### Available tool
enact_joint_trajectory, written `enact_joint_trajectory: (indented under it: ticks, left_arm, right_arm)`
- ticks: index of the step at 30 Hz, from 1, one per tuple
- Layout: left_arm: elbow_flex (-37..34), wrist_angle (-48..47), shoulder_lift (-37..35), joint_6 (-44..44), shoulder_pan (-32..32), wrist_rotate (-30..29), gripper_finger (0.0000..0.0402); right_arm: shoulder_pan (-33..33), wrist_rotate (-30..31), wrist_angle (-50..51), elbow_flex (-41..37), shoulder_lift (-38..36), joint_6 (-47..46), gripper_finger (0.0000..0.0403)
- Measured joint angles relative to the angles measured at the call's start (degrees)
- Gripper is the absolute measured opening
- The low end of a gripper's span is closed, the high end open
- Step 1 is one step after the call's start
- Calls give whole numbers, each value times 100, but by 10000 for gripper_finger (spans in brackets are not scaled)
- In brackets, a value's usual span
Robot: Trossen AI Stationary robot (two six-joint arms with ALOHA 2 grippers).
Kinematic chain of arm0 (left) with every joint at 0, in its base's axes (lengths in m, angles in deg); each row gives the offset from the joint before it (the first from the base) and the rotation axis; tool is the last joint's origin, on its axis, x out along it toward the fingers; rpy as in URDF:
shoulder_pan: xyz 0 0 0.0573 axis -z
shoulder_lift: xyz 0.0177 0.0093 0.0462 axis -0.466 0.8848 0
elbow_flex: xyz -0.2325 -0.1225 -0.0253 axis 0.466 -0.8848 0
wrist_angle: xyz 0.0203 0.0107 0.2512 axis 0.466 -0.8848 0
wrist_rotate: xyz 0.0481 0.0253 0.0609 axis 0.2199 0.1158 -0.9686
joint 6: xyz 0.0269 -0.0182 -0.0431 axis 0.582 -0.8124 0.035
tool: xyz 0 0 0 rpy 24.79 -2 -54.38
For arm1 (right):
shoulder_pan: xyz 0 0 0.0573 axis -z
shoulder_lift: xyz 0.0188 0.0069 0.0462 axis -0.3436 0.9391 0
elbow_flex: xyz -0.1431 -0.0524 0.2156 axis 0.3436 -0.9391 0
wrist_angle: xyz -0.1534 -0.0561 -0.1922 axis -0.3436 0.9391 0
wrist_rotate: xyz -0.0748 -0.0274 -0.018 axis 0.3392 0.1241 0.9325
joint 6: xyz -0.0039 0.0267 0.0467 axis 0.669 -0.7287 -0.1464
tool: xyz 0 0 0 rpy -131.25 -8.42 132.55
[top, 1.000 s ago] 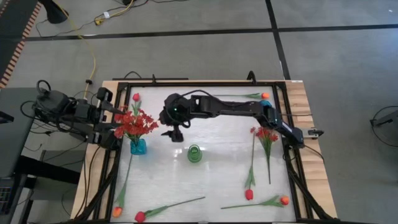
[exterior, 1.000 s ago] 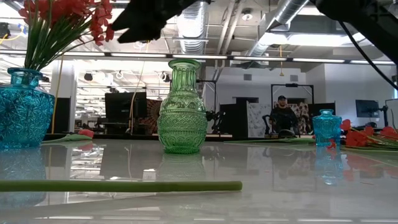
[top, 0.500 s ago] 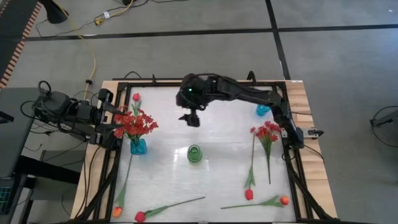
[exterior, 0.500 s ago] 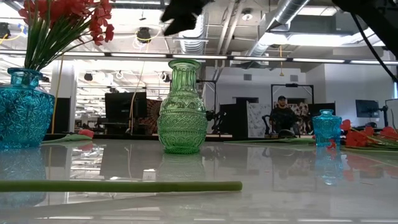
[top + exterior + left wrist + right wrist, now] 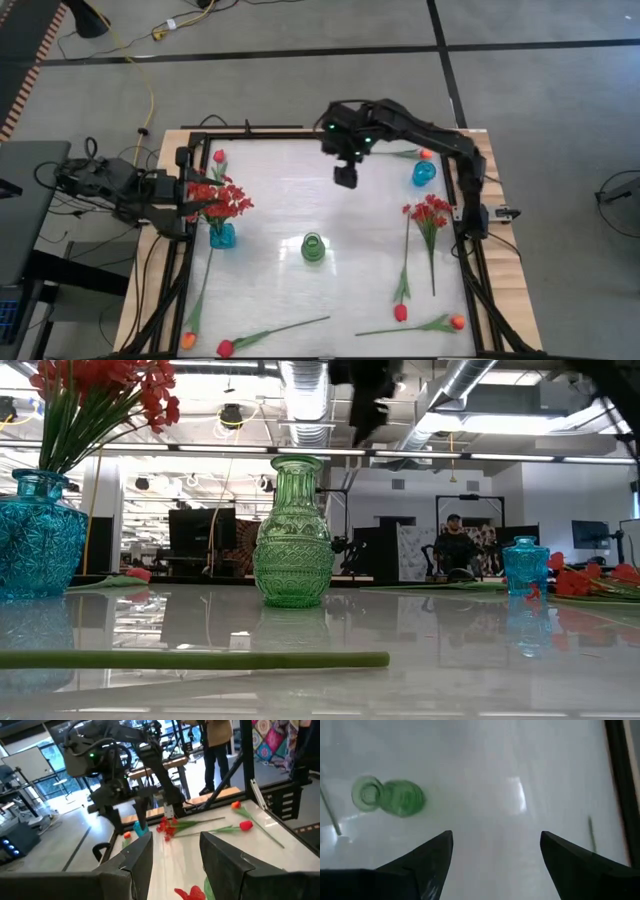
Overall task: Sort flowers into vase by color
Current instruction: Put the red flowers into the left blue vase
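A red spray (image 5: 218, 197) stands by its stems in the blue vase (image 5: 222, 236) at the table's left. The green vase (image 5: 313, 247) in the middle holds nothing. A small blue vase (image 5: 424, 173) stands far right. A second red spray (image 5: 428, 215) lies flat near the right edge. My left gripper (image 5: 190, 192) is open, just left of the standing spray, whose blooms (image 5: 190, 894) show between its fingers without touching. My right gripper (image 5: 345, 178) is open, points down, and hangs high over the far middle of the table.
Single tulips lie flat on the table: red (image 5: 401, 311) and orange (image 5: 456, 322) near right, red (image 5: 225, 347) and orange (image 5: 188, 341) near left, red (image 5: 218, 157) far left, orange (image 5: 427, 154) far right. A black frame (image 5: 470, 260) rims the table.
My right gripper has swung from beside the blue vase toward the table's right and far edge, rising as it went. My left arm has moved a little toward the table's middle. The red spray has stayed in the blue vase.
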Motion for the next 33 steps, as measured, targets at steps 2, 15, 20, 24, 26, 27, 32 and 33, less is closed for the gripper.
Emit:
enact_joint_trajectory:
  ticks: [2,15,20,24,26,27,32,33]
  left_arm:
    - [0,0,1,37,2,-2,151]
    - [0,208,80,394,2,-11,151]
    - [0,537,133,534,1,-33,151]
    - [0,716,169,588,0,-127,151]
    - [0,750,173,588,0,-146,151]
    - [0,780,174,588,0,-153,151]
    - [0,788,176,579,1,-162,151]
    - [0,789,176,577,1,-162,151]
  right_arm:
    - [51,112,-100,-608,-439,-241,321]
    - [-1346,1645,-797,-4701,-3695,-4694,320]
    - [-2074,1631,-845,-5924,-4119,-6469,320]
    - [-2440,1483,-893,-6642,-4054,-7366,320]
    - [-2614,1377,-881,-6887,-3939,-7722,320]
    - [-2709,1328,-879,-6994,-3884,-7890,320]
    - [-3055,1230,-846,-7408,-3603,-8627,320]
    - [-3106,1184,-847,-7485,-3548,-8746,320]
